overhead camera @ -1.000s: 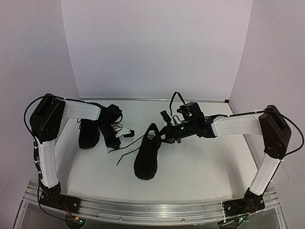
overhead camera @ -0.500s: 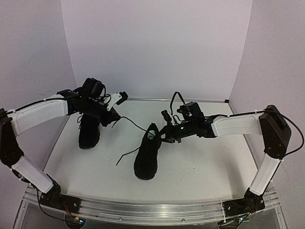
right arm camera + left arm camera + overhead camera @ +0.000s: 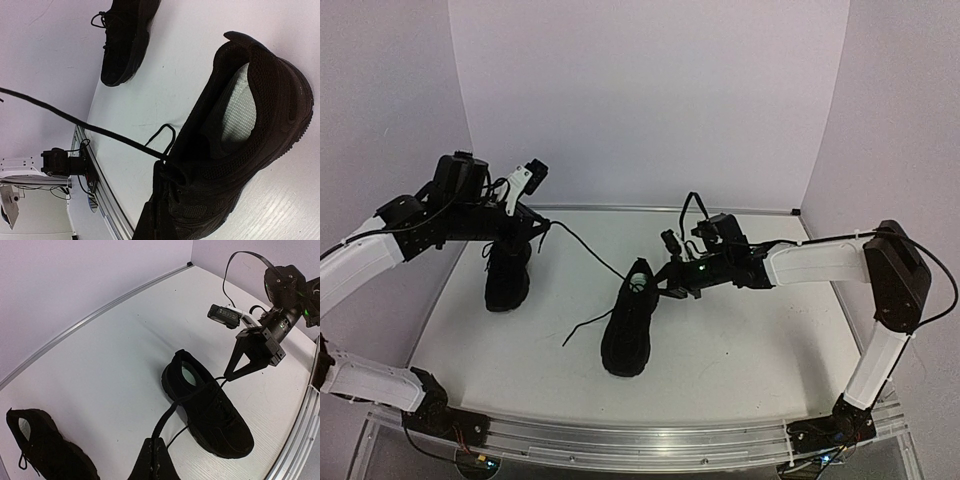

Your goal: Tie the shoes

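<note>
Two black shoes lie on the white table. One shoe rests at the left. The other shoe sits in the middle, toe toward the arms. My left gripper hangs raised over the left shoe, shut on the end of a black lace that runs nearly taut to the middle shoe's top eyelets. My right gripper is shut on a lace at that shoe's top eyelets. A second, slack lace end trails on the table.
White walls close the table at the back and both sides. A metal strip runs along the back wall's foot, and an aluminium rail carries the arm bases at the near edge. Bare table lies right of the middle shoe.
My left arm has risen and swung back to the left, drawing the lace out from the middle shoe until nearly taut. The right arm and both shoes have stayed put.
</note>
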Motion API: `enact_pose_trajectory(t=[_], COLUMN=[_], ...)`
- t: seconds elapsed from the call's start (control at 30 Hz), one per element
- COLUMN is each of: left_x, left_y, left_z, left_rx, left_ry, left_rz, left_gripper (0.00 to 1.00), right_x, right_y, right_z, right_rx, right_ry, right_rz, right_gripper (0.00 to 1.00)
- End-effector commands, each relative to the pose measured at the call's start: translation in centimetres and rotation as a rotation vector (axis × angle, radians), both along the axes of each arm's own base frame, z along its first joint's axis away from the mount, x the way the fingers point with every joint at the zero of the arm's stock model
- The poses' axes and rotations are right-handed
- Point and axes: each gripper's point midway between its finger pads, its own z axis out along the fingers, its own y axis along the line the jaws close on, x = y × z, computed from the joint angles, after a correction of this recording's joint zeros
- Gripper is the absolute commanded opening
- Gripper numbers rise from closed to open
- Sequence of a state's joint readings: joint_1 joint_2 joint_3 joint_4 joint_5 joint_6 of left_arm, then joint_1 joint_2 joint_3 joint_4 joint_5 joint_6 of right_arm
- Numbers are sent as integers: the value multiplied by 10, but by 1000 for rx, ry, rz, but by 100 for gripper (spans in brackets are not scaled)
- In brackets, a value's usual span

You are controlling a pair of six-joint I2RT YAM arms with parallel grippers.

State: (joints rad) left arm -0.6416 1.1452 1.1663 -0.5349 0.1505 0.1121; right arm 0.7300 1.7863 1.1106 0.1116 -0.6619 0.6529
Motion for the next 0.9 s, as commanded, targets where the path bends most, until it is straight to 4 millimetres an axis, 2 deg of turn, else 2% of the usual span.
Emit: enact_pose_trajectory(t=[0.0, 0.07, 0.2, 0.3, 0.4, 0.53, 0.63, 0.7, 0.8, 0.87], left_x=[-9, -14, -65, -102, -132, -159, -183, -200, -217, -221], left_y=[19, 19, -16, -33, -43, -61, -91, -118, -155, -176], left_z=[-1, -11, -31, -35, -28, -28, -36, -46, -79, -91], left_rx=[26, 84, 113, 79, 8, -14, 0, 28, 150, 210], left_ry=[13, 22, 75, 111, 140, 171, 172, 178, 190, 160], left_rz=[97, 102, -191, -379, -533, -677, -801, -891, -996, -1042], left_gripper=[0, 0, 0, 0, 0, 0, 0, 0, 0, 0], right_x=[11, 12, 16, 20, 23, 25, 27, 28, 29, 31], right_y=[4, 4, 4, 2, 1, 2, 3, 5, 4, 3], right_z=[31, 30, 33, 35, 37, 38, 37, 38, 40, 44], right_rx=[42, 41, 44, 46, 49, 53, 53, 56, 61, 66], right_ry=[-62, -58, -66, -71, -73, -78, -82, -89, -104, -118], right_rz=[-33, -38, -48, -53, -55, -45, -37, -28, -9, 5], right_gripper=[0, 0, 0, 0, 0, 0, 0, 0, 0, 0])
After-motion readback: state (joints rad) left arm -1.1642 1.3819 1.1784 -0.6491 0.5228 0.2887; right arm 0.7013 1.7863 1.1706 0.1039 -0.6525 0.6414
